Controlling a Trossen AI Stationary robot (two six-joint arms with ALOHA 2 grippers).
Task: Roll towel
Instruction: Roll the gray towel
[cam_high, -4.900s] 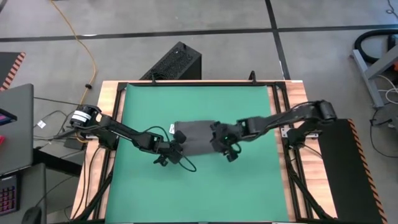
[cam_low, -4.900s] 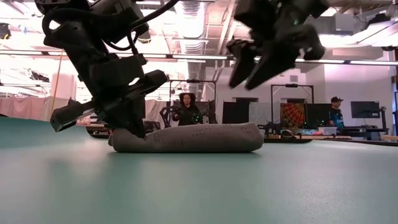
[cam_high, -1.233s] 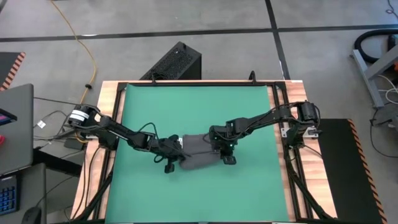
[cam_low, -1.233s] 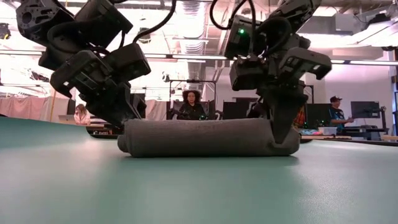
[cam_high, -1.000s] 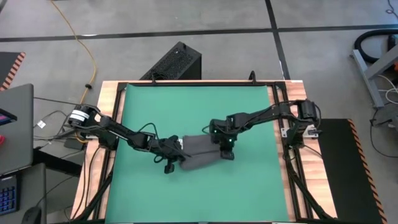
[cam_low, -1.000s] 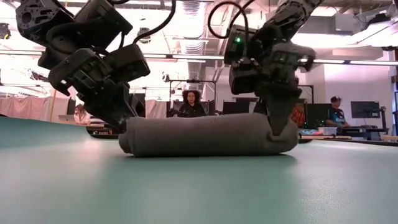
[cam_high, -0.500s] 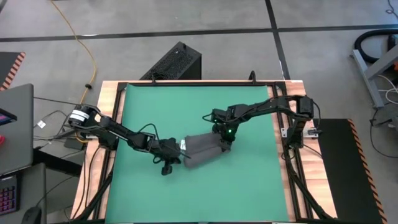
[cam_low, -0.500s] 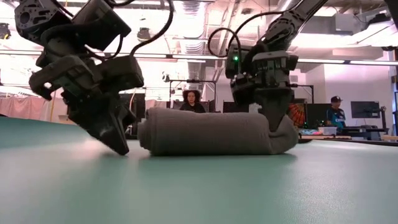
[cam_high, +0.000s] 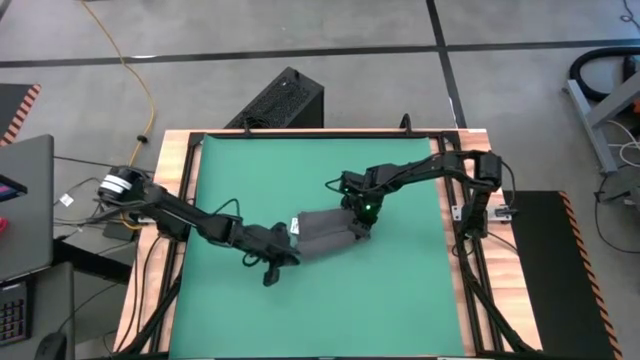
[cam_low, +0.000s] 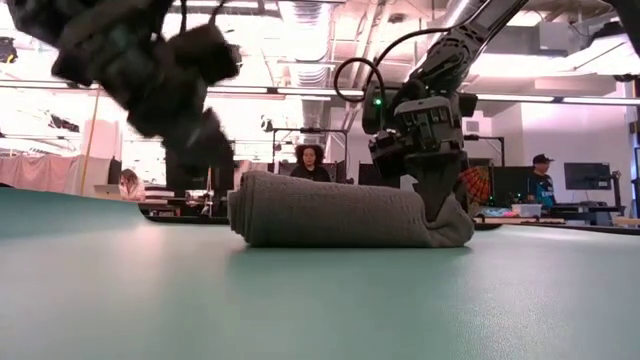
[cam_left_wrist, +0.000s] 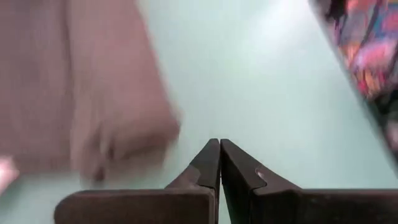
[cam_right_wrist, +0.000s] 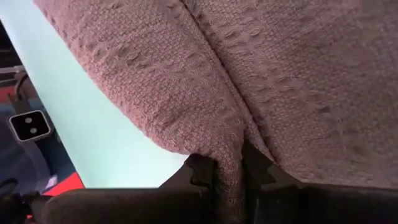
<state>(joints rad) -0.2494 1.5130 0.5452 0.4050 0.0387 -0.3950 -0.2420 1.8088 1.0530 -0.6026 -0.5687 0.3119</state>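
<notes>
Since a moment ago, the left gripper (cam_high: 270, 270) has lifted clear of the towel (cam_high: 327, 232), fingers clenched on nothing. Near the green mat's (cam_high: 400, 300) centre lies the rolled grey towel. The right gripper (cam_high: 362, 226) pinches a fold at its three o'clock end, probably to anchor the roll. Its long axis runs from eight o'clock towards two o'clock.

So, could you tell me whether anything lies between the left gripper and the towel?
Nothing visible does. The left gripper, shut and empty, is just off the rolled towel's end over bare mat; the right gripper pinches the other end.
</notes>
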